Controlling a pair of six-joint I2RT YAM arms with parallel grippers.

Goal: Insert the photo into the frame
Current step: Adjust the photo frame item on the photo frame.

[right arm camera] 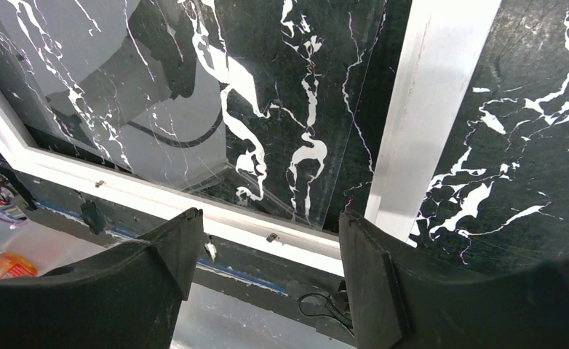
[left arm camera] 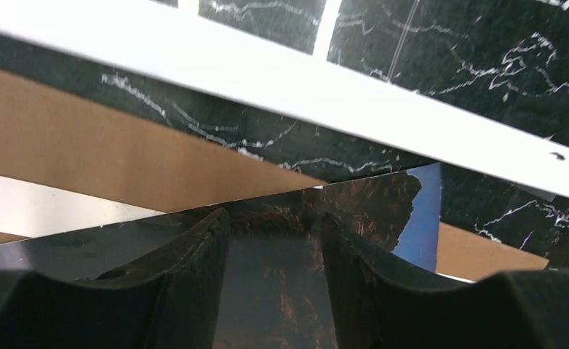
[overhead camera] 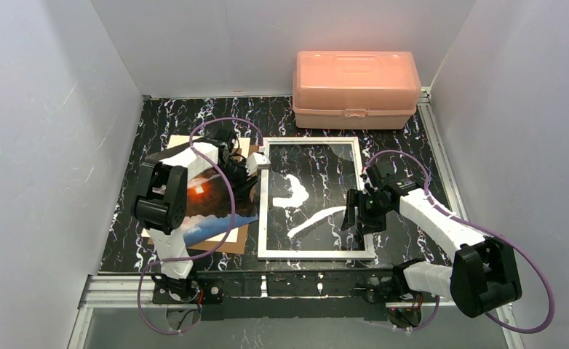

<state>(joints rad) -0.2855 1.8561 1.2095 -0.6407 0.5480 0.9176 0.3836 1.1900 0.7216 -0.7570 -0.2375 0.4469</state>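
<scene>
Top view was bright, lit evenly from above; plain walls (overhead camera: 41, 109) were light grey. Glare streaked the clear pane of the thin white rectangular frame (overhead camera: 263, 211). Left wrist view was dim, its black fingers (left arm camera: 85, 313) blurred. Right wrist view was sharper.

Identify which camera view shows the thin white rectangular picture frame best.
The top external view: the thin white rectangular picture frame lies flat with nearly its whole outline visible. The left wrist view shows only one white rail; the right wrist view shows a corner and part of the clear pane.
</scene>
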